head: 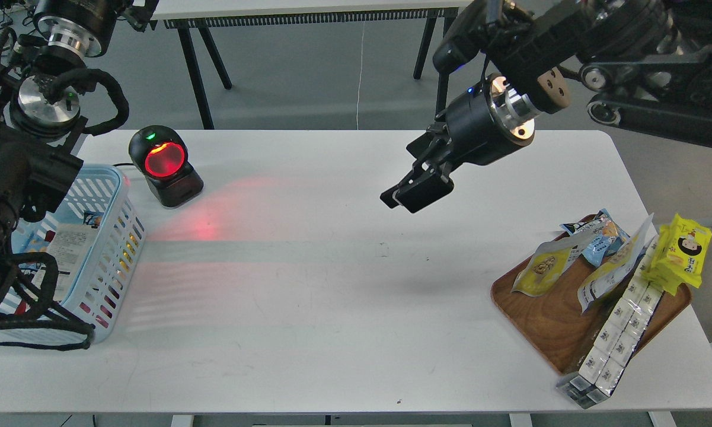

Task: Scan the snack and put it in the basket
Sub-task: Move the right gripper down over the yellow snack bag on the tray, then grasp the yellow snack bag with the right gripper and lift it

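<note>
White table point(332, 308) holds one red-lit scanner point(165, 166), one basket point(109, 237) at left, one wooden tray point(545, 320) at right. Two mustard snack pouches on tray: one snack point(546, 267) flat, another point(613, 264) leaning. One blue packet point(596, 232), one yellow pack point(685, 249). Right end effector point(412, 196) hovers mid-table, empty, fingers close together. Left end effector can't be seen.

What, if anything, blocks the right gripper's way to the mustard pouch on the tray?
Nothing visible. The right gripper hangs over bare table; the snack lies exposed on the tray, with a blue packet just behind.

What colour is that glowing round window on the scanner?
Red, on the black scanner, seen in the head view.
</note>
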Robot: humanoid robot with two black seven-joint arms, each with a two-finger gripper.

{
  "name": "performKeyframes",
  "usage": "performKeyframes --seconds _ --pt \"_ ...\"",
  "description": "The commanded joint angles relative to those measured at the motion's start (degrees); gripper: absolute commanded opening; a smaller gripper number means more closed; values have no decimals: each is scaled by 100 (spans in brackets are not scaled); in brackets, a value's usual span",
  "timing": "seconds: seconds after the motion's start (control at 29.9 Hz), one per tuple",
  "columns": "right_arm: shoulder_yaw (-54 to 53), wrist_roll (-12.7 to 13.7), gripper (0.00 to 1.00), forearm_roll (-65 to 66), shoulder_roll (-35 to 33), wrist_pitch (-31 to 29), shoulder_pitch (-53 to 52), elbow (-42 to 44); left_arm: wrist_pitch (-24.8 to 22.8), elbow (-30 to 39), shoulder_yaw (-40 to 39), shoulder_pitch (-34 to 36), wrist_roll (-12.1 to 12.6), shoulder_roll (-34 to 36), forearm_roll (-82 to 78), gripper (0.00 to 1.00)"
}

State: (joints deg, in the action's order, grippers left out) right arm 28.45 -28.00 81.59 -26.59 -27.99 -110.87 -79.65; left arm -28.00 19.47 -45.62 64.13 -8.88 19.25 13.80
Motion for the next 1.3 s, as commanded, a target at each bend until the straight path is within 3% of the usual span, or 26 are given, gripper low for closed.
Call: performKeyframes --seconds 0.0,0.17,0.37,1.0,1.27 --pt "468 0 99 672 -83 -1 -294 -682 0 4 0 -6 0 53 9 100" --pt "819 0 98 1691 -601 -1 -357 -1184 0 4 -8 -6 0 62 9 100" --pt "1558 0 97 2958 -1015 645 -129 -1202 0 4 0 -6 0 114 0 100" --pt "1559 0 84 3135 -1191 874 1111 19 0 -5 35 -50 -9 132 0 100" --pt "1523 0 60 3126 -1129 883 1340 266 0 -13 44 -59 -9 141 0 100"
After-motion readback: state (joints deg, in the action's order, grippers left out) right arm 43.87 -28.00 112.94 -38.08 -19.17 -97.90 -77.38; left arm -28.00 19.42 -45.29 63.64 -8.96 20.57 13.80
